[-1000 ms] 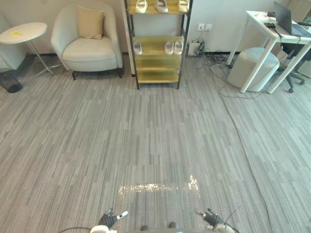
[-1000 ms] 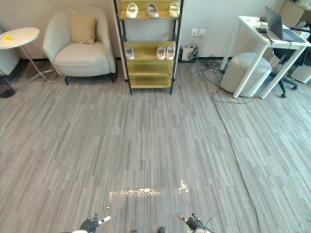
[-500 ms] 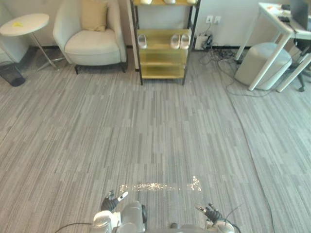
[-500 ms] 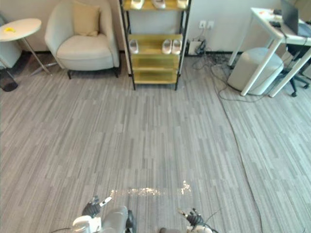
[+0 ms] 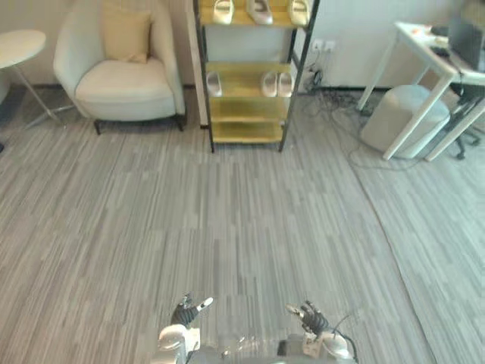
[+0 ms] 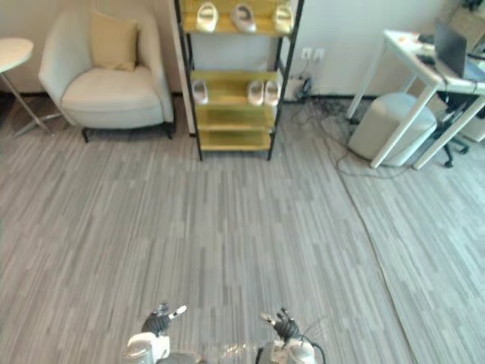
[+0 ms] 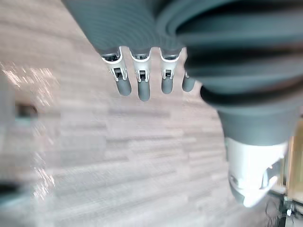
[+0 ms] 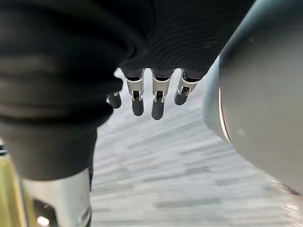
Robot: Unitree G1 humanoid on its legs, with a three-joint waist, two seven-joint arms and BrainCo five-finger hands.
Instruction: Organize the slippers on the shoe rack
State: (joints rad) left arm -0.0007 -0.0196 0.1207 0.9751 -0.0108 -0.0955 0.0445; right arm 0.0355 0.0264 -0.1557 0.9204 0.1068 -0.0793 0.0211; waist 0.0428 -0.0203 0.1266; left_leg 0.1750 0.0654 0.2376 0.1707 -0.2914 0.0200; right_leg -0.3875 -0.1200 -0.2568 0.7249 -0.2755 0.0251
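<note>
left wrist view: the left hand [image 7: 132,28] hangs above the grey floor [image 7: 118,156], its fingers [image 7: 142,87] straight, loosely spread and holding nothing, with the thumb [image 7: 251,175] well apart from them.

right wrist view: the right hand [image 8: 161,42] is the same, its fingers [image 8: 157,103] straight and relaxed with nothing between them and only floor past the tips.

left eye view: both hands show low down, side by side and apart. the shoe rack [image 5: 246,130] stands far ahead of the fingers, against the wall, roughly midway between the two hands. three pale slippers [image 5: 260,10] sit in a row on its top shelf. on the shelf below, a single slipper [image 5: 214,83] lies at the left end and a pair of slippers [image 5: 276,83] lies close together at the right end. an armchair [image 5: 121,83] with a cushion [image 5: 127,36] is far ahead and to the left of the left fingers.

right eye view: a white counter [image 6: 413,53] with a laptop [image 6: 455,51] on it, and a round pouf [image 6: 386,125] beside it, stand far ahead and to the right of the right fingers.
</note>
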